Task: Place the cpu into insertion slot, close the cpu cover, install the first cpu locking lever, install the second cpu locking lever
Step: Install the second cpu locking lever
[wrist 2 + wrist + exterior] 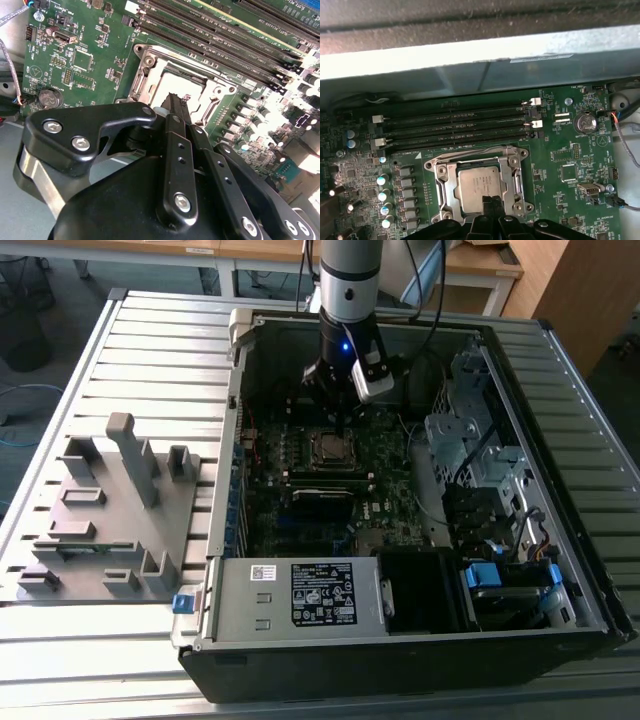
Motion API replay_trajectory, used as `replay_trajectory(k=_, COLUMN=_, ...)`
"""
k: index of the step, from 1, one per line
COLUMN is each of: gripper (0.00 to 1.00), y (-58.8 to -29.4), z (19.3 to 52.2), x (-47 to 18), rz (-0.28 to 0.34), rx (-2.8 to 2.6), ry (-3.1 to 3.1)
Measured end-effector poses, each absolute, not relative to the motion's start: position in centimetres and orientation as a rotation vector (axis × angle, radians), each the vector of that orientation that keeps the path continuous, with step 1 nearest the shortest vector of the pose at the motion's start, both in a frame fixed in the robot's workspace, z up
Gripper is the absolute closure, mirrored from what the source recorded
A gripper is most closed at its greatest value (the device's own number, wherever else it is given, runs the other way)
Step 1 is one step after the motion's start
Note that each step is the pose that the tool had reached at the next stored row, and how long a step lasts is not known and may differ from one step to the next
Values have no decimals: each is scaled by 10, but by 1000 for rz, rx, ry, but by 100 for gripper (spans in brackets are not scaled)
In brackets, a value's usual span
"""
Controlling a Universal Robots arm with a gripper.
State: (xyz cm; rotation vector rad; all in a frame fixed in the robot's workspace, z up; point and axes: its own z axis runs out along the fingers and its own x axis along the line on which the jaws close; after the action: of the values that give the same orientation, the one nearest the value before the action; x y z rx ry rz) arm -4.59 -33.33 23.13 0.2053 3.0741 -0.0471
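While hovering just above the near edge of the insertion slot (479, 186), gripper (493, 204) with fingers pressed together, holding nothing. Cpu (479, 182) seated flat in that socket, cpu cover (512, 172) lying closed around it, fingertips (175, 102) just beside the chip's edge.
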Motion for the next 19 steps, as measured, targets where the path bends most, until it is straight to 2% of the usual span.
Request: replay_trajectory(k=19, gripper=90, y=-333, z=233, x=-46, rz=-60, rx=205, ry=3073)
